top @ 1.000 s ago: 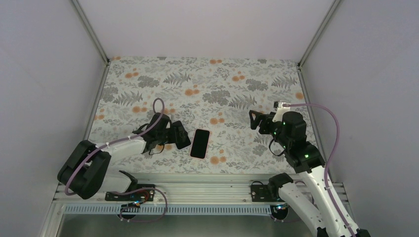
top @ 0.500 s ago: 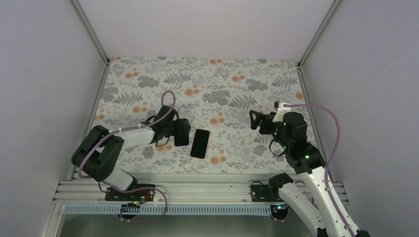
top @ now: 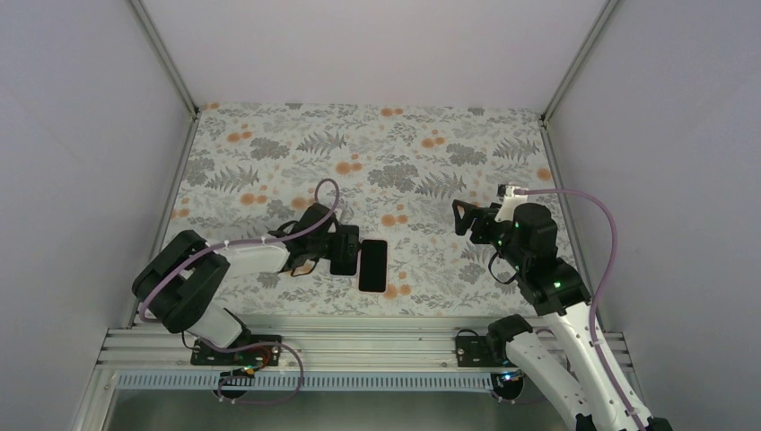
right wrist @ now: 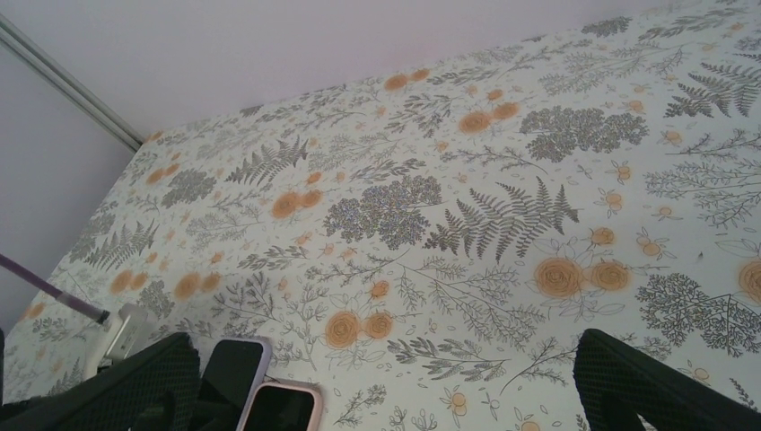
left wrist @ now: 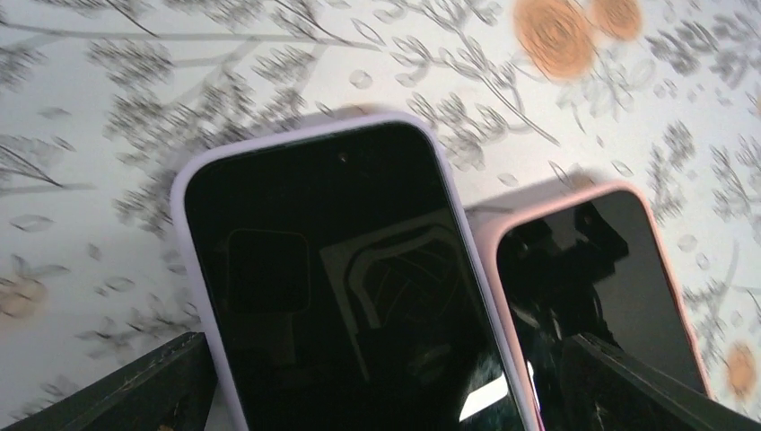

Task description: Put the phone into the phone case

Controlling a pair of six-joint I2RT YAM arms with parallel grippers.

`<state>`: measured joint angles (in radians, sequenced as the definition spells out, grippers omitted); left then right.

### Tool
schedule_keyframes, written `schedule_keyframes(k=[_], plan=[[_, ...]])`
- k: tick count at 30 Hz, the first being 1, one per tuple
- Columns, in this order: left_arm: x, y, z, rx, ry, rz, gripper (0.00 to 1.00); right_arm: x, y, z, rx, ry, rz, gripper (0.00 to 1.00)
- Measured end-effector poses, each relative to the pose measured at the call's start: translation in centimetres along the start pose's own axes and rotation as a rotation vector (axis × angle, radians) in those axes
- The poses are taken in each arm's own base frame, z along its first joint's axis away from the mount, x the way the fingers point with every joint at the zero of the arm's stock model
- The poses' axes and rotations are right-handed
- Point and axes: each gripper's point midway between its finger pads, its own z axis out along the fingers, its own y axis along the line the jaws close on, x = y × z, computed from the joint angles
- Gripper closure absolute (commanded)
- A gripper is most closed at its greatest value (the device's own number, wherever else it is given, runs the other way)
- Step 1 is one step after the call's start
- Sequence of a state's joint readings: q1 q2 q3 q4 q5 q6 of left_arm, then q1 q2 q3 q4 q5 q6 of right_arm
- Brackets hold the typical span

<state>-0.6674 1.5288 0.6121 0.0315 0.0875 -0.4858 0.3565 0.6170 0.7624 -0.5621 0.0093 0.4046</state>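
Two flat dark slabs lie side by side low in the overhead view, just left of centre. One is the lilac-rimmed phone. The other is the pink-edged case, lying flat on the flowered desk.

In the left wrist view the phone fills the middle and looks larger and nearer than the case at lower right. I judge it raised, its right edge overlapping the case's left edge. The left jaws stand about as wide as they go, one on each long side of the phone, apparently gripping it across its width. The right jaws, at the right of the overhead view, gape fully with nothing between them, well apart from both things.

That overlap is the likely trouble. Lowered as it is, the phone would land on the case's rim, tip, and shove the case sideways. A grip at full stretch probably has little bite, so the phone could also slip or twist.
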Motion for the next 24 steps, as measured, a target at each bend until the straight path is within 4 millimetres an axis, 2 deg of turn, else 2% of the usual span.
schedule_keyframes(k=[8,11,14,17,20,24], plan=[[3.1,-3.6,-0.8,0.091,0.079,0.048,0.03,0.1,0.0,0.1,0.002,0.004,-0.002,0.01],[3.8,-3.9,-1.4,0.106,0.093,0.036,0.0,0.1,0.0,0.1,0.002,0.004,-0.005,0.01],[4.4,-3.4,-2.5,0.083,0.105,0.007,0.0,0.1,-0.1,0.1,0.003,0.004,-0.007,0.01],[3.1,-2.8,-4.2,0.065,0.059,-0.028,0.0,0.0,-0.1,0.0,0.004,-0.001,-0.008,0.01],[0.5,-1.4,-6.6,0.049,-0.035,-0.087,0.0,-0.3,-0.1,-0.2,0.008,-0.012,-0.008,0.01],[-2.7,1.4,-10.9,-0.001,-0.188,-0.165,0.0,-1.3,-0.3,-0.9,0.025,-0.052,-0.01,0.01]])
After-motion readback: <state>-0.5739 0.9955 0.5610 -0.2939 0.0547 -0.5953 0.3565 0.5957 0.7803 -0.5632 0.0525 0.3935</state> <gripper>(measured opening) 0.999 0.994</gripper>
